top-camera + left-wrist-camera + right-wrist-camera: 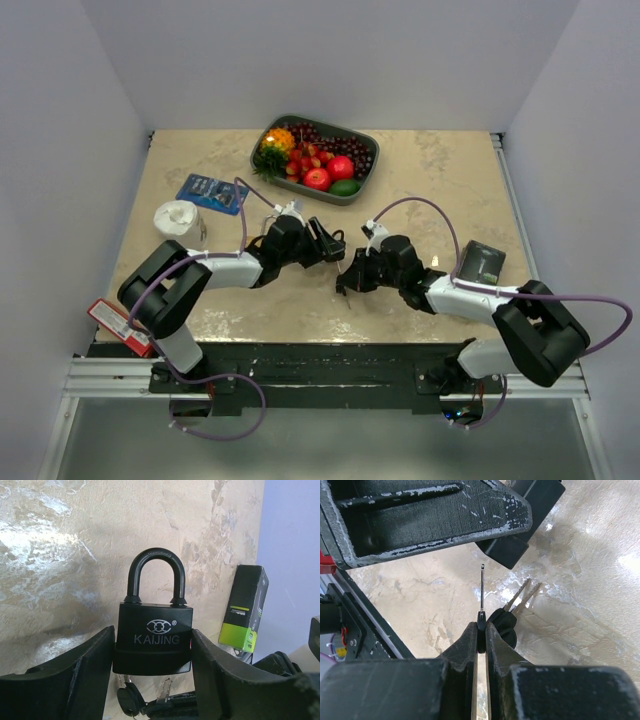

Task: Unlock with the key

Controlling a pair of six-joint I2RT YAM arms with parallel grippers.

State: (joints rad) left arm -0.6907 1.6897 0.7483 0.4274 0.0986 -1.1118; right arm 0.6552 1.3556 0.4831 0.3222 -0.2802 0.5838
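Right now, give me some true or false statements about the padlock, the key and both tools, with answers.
1. The left tool grips the padlock by its body. True.
2. The shackle is open. False: both legs are seated in the body.
3. The right tool pinches a key by its head. True.
4. That key is already in the padlock. False: its whole blade shows, outside the padlock.
5. The fruit tray sits at the near edge. False: it is at the table's far edge.
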